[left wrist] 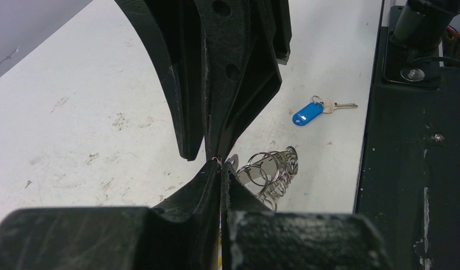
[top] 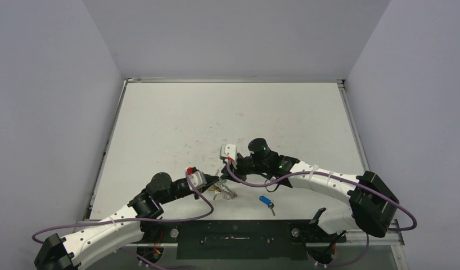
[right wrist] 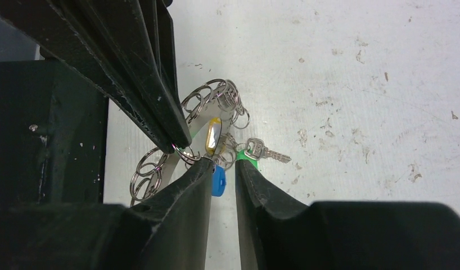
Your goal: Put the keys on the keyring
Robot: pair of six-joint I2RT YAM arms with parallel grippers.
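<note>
The left gripper (left wrist: 219,166) fills the foreground of its own wrist view. Its fingers are pressed together on a thin wire loop of the keyring (left wrist: 270,173), and the rest of the ring's loops fan out just beyond the tips, over the white table (top: 216,112). The right gripper (right wrist: 223,164) points in from the opposite side, its tips almost meeting those of the left. Its fingers stand slightly apart (a narrow gap shows between them) and clamp nothing. In and around that gap a cluster of keys sits beside the ring's band: a yellow tag (right wrist: 214,135), a blue tag (right wrist: 218,181) and a green tag (right wrist: 246,163) with its silver key (right wrist: 262,151) pointing away from the ring. Whether these are threaded onto a loop cannot be told. A second blue-tagged key (left wrist: 307,113) lies loose on the table, well apart from the ring, near the black base plate (left wrist: 407,169).
</note>
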